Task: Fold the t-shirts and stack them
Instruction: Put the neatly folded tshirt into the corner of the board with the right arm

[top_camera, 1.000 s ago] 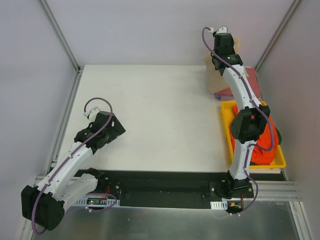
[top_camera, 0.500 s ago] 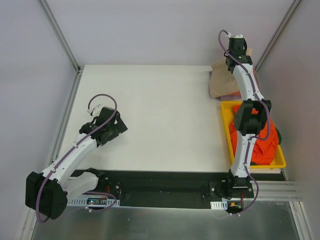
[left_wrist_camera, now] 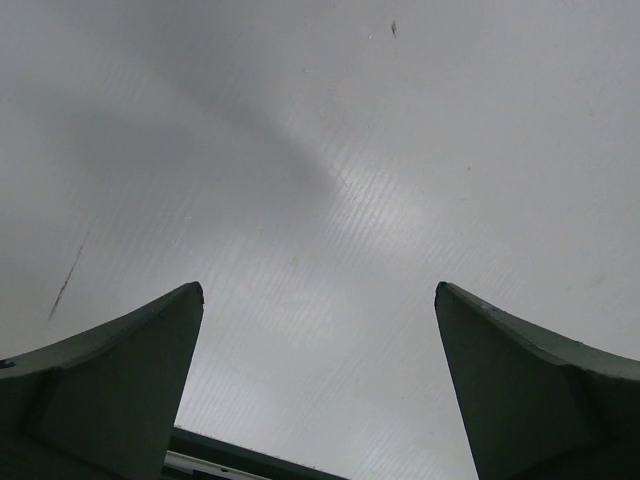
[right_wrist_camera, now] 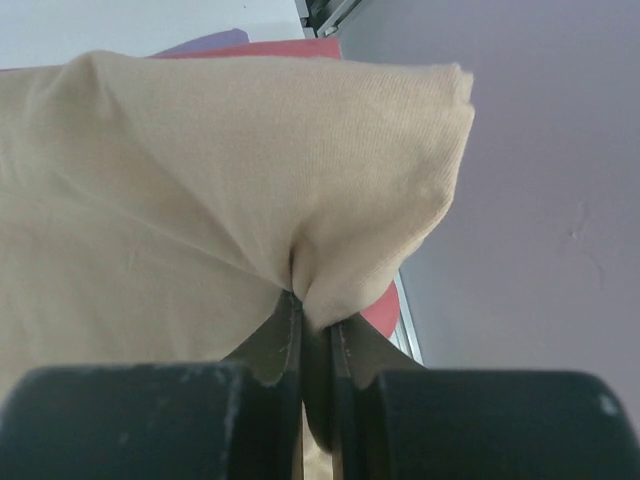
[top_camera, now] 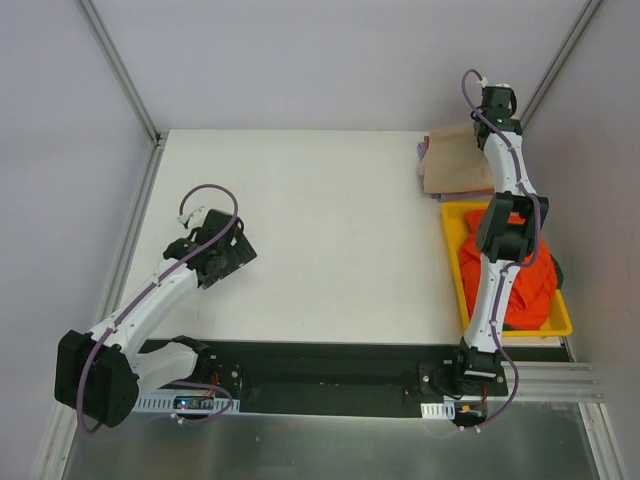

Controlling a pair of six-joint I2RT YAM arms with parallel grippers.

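Note:
A tan t-shirt (top_camera: pixel 455 160) lies folded at the table's far right corner, on top of a dusty pink-red t-shirt (right_wrist_camera: pixel 385 308) and a lavender t-shirt (right_wrist_camera: pixel 208 42) whose edges peek out. My right gripper (right_wrist_camera: pixel 312 300) is shut on a pinch of the tan t-shirt (right_wrist_camera: pixel 200 150) at its far right edge, and in the top view this right gripper (top_camera: pixel 497 108) sits beside the corner post. A bright orange-red t-shirt (top_camera: pixel 535 290) is bunched in the yellow tray. My left gripper (top_camera: pixel 228 258) hangs open over bare table, nothing between its fingers (left_wrist_camera: pixel 130 370).
The yellow tray (top_camera: pixel 452 240) stands along the right edge, just in front of the shirt stack. Metal frame posts rise at the far corners, one close behind the right gripper. The right wall runs right next to the stack.
The right arm has swung right and down towards the corner, drawing the tan t-shirt over the stack. The left arm has shifted slightly, still open.

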